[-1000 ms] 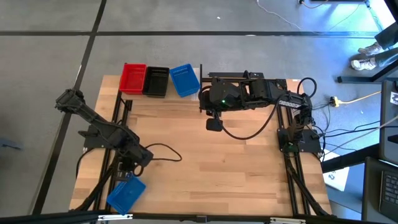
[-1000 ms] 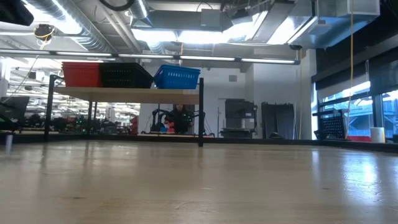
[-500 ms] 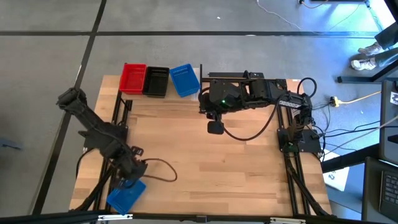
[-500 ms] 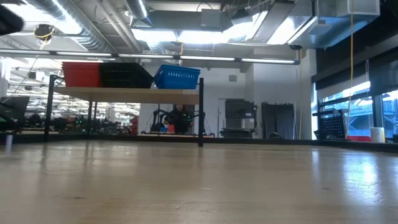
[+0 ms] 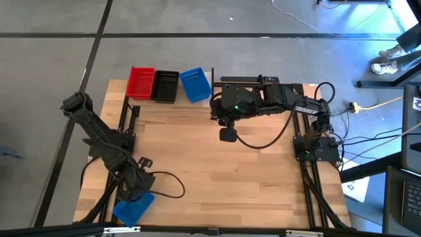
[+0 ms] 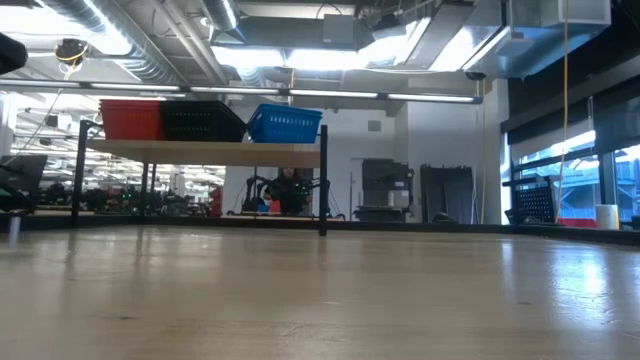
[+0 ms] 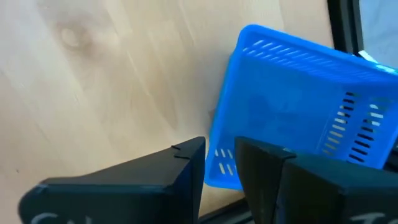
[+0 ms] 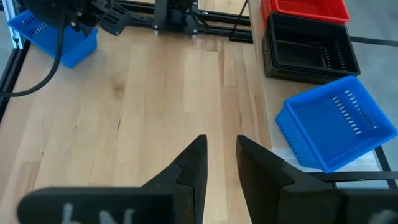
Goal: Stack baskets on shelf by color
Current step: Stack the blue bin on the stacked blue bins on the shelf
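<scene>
Perforated blue basket (image 7: pixel 298 112) beside left hand (image 7: pixel 221 163), fingers narrowly apart, empty

Likely an industrial lab: exposed ceiling ducts (image 6: pixel 130 45), strip lights (image 6: pixel 300 55), distant equipment racks (image 6: pixel 385 190).

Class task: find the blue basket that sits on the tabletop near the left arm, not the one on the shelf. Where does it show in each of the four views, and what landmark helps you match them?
High view: blue basket at the table's near left corner, under the left gripper.
Low view: not in it.
Left wrist view: upper right, just past the fingers.
Right wrist view: far corner.
Shared landmark: the left gripper beside it; the shelf in the others.
</scene>
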`<state>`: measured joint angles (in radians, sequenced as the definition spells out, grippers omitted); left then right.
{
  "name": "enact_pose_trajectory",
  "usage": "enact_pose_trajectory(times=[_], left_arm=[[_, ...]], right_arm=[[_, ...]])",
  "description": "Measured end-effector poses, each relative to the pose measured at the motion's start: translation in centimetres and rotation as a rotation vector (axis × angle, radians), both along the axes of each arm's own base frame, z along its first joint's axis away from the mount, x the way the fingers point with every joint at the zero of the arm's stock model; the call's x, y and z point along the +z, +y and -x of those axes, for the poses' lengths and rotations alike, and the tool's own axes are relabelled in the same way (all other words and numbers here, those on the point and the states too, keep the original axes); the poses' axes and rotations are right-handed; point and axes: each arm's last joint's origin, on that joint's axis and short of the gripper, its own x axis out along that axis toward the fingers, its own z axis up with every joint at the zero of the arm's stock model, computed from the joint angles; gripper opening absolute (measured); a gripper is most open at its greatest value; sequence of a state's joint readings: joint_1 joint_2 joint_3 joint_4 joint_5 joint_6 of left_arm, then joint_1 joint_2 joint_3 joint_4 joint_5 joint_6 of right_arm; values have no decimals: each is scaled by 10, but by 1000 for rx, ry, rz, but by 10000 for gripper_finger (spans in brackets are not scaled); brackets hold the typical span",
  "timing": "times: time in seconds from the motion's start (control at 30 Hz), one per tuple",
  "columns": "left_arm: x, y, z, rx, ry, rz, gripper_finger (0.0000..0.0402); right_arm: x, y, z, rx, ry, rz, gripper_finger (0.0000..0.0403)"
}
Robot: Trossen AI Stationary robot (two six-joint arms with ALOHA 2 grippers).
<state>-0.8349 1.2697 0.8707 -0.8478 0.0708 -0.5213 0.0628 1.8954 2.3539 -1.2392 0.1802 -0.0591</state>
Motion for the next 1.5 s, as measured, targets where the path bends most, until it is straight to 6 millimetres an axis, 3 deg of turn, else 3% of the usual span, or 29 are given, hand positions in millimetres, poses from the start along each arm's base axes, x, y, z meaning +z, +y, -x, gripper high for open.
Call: enact_pose_trajectory(times=[1.03,1.23,1.37,1.5], left_arm=[[-50,6,8,-23,13,86,72],[-50,8,6,0,96,154,10],[-47,16,0,110,129,154,4],[-27,26,-11,186,95,104,2]], right_arm=[[0,0,0,1,5,5,84],[0,0,0,1,5,6,84],[-1,0,1,12,16,18,84],[-1,-1,1,5,22,39,84]])
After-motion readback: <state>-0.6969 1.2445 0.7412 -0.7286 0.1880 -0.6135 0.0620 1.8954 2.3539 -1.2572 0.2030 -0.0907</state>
